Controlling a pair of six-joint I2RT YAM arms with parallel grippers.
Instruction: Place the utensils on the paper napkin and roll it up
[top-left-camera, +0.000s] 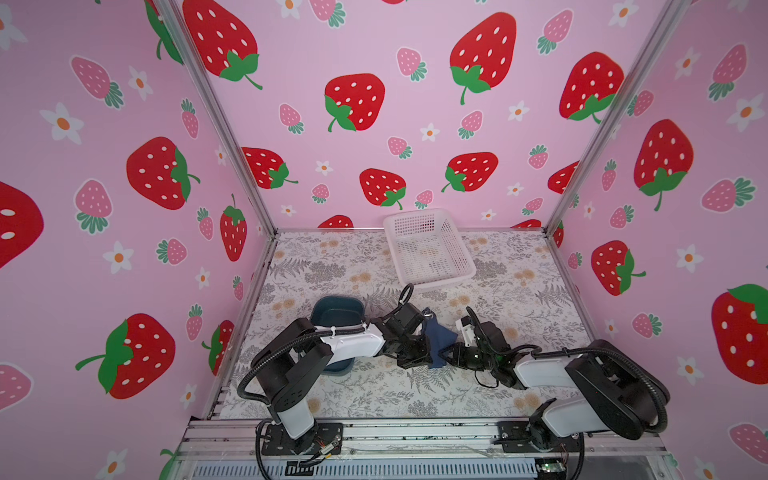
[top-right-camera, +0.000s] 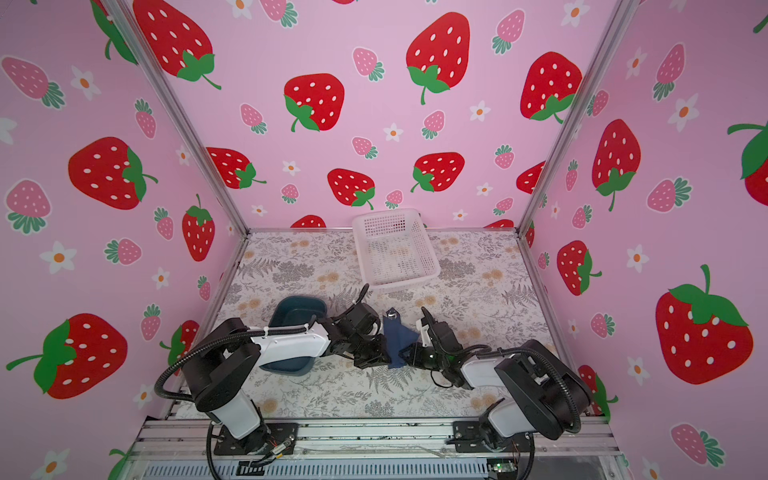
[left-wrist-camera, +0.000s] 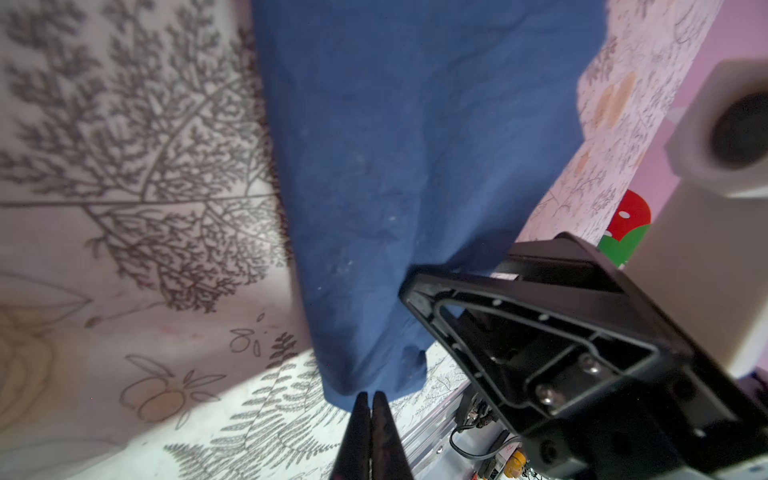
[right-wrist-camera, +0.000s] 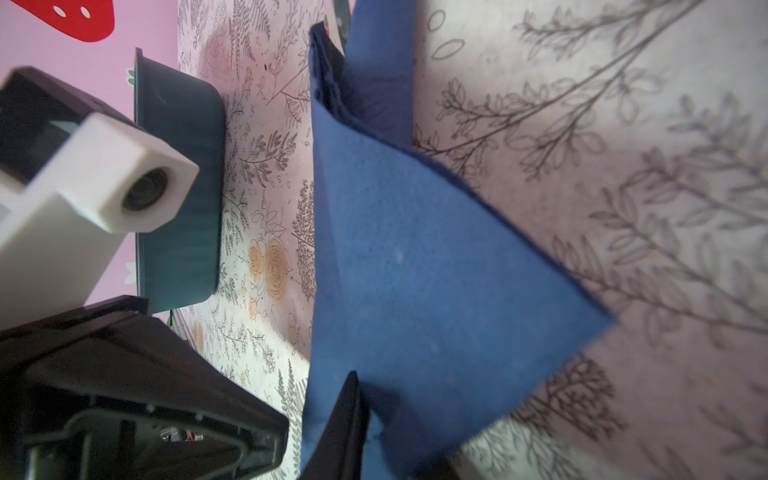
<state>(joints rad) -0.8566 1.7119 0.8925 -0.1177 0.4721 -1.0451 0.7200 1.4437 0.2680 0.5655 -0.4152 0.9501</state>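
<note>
The paper napkin (top-left-camera: 437, 341) (top-right-camera: 397, 343) is a dark navy sheet folded into a long bundle on the floral table, lying between both grippers. A small shiny tip of the utensils (top-right-camera: 391, 314) peeks out at its far end; the rest of them is hidden inside. My left gripper (left-wrist-camera: 370, 395) (top-left-camera: 426, 353) is shut, its tips pinching the near edge of the napkin (left-wrist-camera: 395, 166). My right gripper (right-wrist-camera: 365, 399) (top-left-camera: 451, 353) is shut on the napkin (right-wrist-camera: 415, 249) from the opposite side. One black finger (right-wrist-camera: 349, 415) lies on top and the other is covered by paper.
A teal tray (top-left-camera: 336, 309) (right-wrist-camera: 178, 187) sits left of the napkin, partly under the left arm. A white perforated basket (top-left-camera: 415, 216) stands at the back near the wall. Pink strawberry walls close in three sides.
</note>
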